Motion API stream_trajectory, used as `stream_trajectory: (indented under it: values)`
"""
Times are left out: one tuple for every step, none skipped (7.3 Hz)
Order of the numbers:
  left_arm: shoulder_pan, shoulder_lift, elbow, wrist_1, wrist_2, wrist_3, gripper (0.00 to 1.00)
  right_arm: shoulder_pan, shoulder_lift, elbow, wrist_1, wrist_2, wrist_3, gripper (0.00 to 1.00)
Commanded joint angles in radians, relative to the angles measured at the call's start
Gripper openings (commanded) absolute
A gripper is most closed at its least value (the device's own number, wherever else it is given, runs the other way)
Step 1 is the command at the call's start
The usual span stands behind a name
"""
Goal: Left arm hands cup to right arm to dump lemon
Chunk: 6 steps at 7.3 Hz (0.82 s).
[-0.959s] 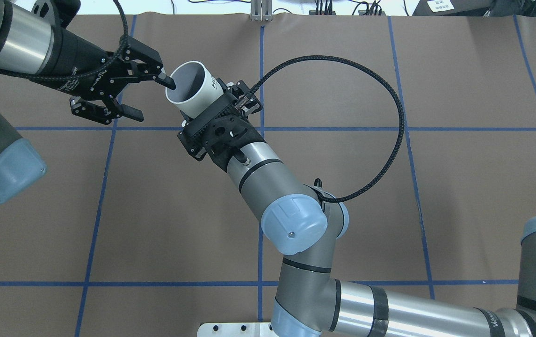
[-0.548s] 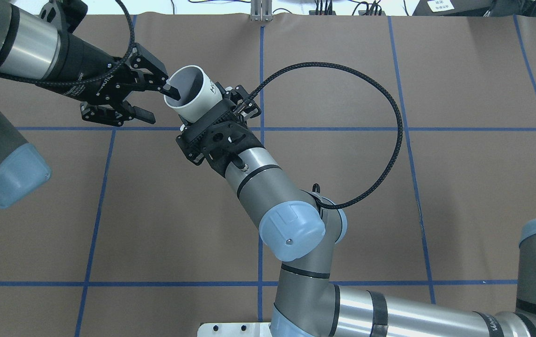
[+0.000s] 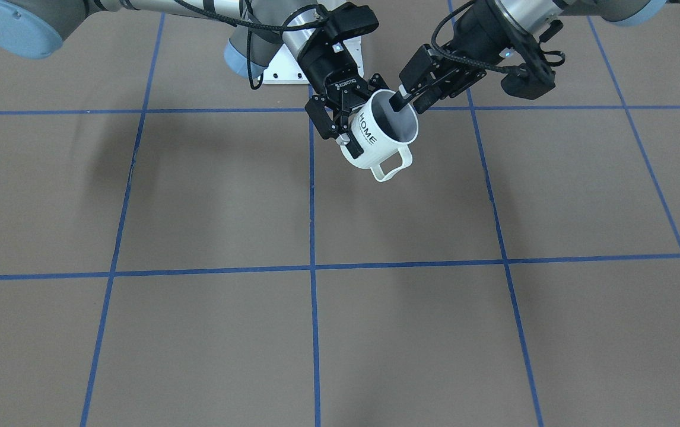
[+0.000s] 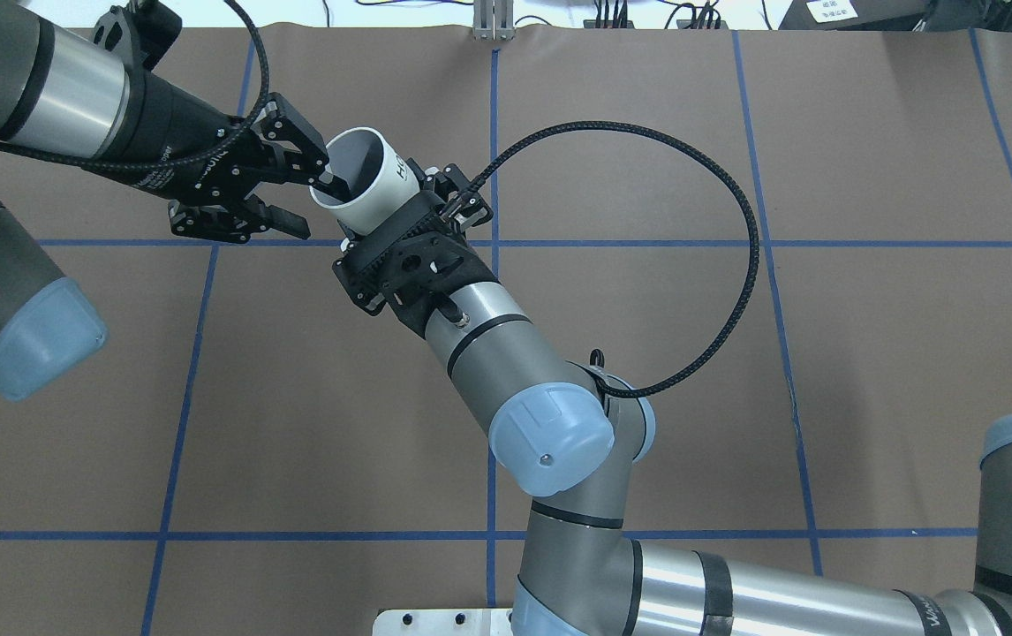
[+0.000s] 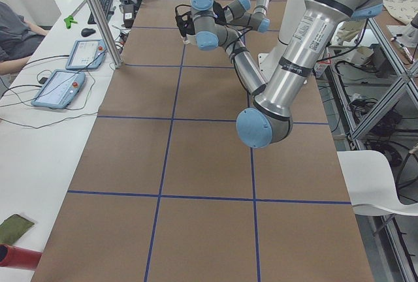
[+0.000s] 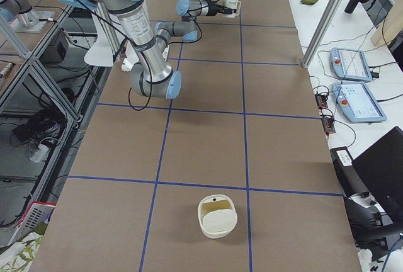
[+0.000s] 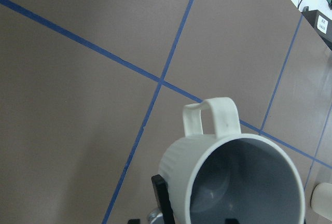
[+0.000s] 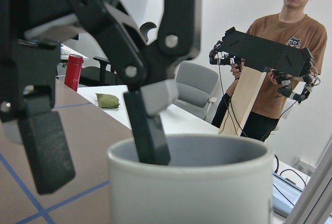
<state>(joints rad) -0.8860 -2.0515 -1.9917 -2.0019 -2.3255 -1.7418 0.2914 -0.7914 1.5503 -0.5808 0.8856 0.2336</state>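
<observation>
Overhead exterior: one cup (image 4: pixel 365 181), clamped in the right hand (image 4: pixel 396 212); left hand (image 4: pixel 315 208) spread astride its rim.

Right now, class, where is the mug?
Overhead view, upper left: the mug, gripped by the right hand, the left hand with one finger inside its rim.

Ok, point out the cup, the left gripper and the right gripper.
cup (image 3: pixel 378 151): front-facing view, ribbed outer wall.
left gripper (image 4: pixel 319 209): overhead view, midway between its fingertips, astride the rim.
right gripper (image 3: pixel 358 117): front-facing view, midway between its fingertips, at the cup's side.
</observation>
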Motion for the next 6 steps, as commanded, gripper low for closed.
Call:
stream_trajectory:
  values:
    - [0.001, -0.001, 0.001, 0.0, 0.0, 0.001, 0.45, -0.002, -0.002, 0.001, -0.001, -0.001, -0.004, 0.0]
    - [0.001, 0.001, 0.002, 0.0, -0.002, 0.001, 0.33, -0.002, -0.002, 0.001, -0.001, -0.002, -0.004, 0.0]
    - [0.001, -0.001, 0.004, 0.0, -0.002, 0.001, 0.27, -0.003, -0.002, 0.001, 0.001, -0.002, -0.004, 0.0]
    - [0.001, -0.001, 0.004, 0.0, -0.006, 0.001, 0.25, -0.003, -0.002, 0.005, 0.001, -0.002, -0.004, 0.0]
    - [0.001, -0.001, 0.007, -0.002, -0.008, 0.001, 0.25, -0.008, -0.003, 0.014, 0.001, -0.01, -0.004, 0.0]
    - [0.001, -0.002, 0.008, -0.002, -0.009, 0.001, 0.25, -0.017, -0.005, 0.014, 0.001, -0.023, -0.004, 0.0]
